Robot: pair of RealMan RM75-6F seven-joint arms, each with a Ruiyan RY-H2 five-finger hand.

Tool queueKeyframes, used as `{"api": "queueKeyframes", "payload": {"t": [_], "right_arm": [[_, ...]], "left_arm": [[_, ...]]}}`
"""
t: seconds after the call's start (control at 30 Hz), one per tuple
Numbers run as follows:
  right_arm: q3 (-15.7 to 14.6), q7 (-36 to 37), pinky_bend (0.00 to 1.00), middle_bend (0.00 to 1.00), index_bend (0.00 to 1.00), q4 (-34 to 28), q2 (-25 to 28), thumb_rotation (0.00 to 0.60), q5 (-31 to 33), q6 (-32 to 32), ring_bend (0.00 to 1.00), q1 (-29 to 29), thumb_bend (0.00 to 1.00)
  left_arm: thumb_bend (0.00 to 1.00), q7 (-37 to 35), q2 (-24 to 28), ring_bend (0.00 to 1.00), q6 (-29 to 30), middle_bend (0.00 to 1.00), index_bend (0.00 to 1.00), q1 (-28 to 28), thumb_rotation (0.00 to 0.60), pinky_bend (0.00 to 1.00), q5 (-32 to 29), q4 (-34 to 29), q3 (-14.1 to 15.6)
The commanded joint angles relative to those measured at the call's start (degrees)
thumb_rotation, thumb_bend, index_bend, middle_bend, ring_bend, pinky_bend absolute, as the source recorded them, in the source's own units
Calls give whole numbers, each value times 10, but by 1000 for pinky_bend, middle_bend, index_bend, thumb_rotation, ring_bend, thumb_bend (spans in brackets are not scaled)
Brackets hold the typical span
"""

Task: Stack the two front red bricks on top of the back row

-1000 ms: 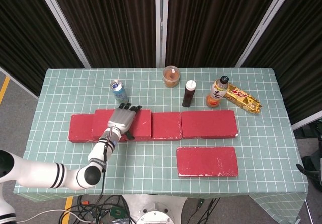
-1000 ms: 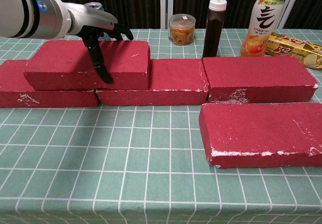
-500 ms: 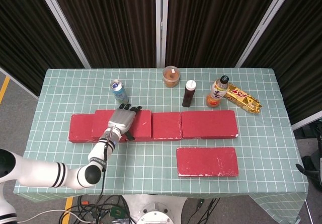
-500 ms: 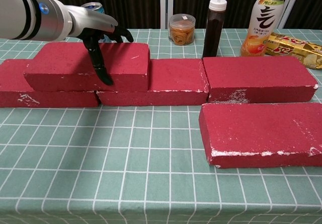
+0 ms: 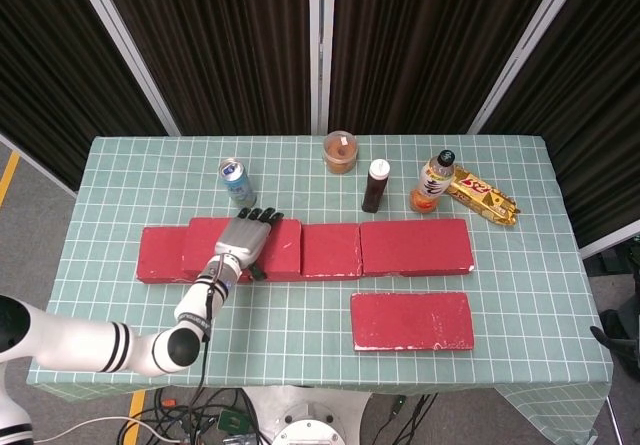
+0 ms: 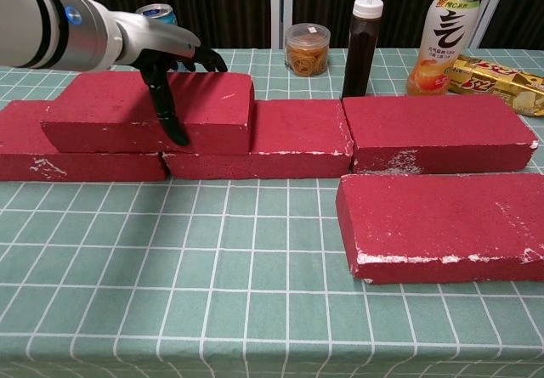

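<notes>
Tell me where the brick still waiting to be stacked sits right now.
The front brick lies flat on the table's right half in the head view, just in front of the back row's rightmost brick.

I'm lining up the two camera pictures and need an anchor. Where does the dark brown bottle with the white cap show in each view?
Head view: the dark bottle stands behind the back row of bricks, right of centre, between the round jar and the orange drink bottle.
Chest view: it rises at top centre-right, behind the brick row.
Shared landmark: the round jar to its left in both.
</notes>
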Motion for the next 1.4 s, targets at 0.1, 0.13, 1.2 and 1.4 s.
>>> {"api": "queueKeyframes", "payload": {"t": [0.1, 0.13, 1.2, 1.4], "right_arm": [[0, 0, 0, 0, 0, 0, 0, 600, 1, -1, 0, 0, 0], [0, 0, 0, 0, 0, 0, 0, 600, 0, 0, 0, 0, 0], [-64, -89, 0, 0, 0, -213, 130, 600, -201, -125, 0, 92, 0], [-70, -168, 0, 0, 0, -256, 102, 600, -158, -231, 0, 135, 0]], "left_arm": [[32, -6, 1, 0, 3, 0, 29, 1, 600, 0, 2, -3, 0], [32, -6, 2, 0, 3, 0, 29, 1, 600, 0, 2, -4, 0], [0, -321, 247, 0, 298, 0, 36, 405, 600, 0, 565, -84, 180], [0, -395, 239, 0, 319, 0, 36, 469, 600, 0, 629, -42, 188]]}}
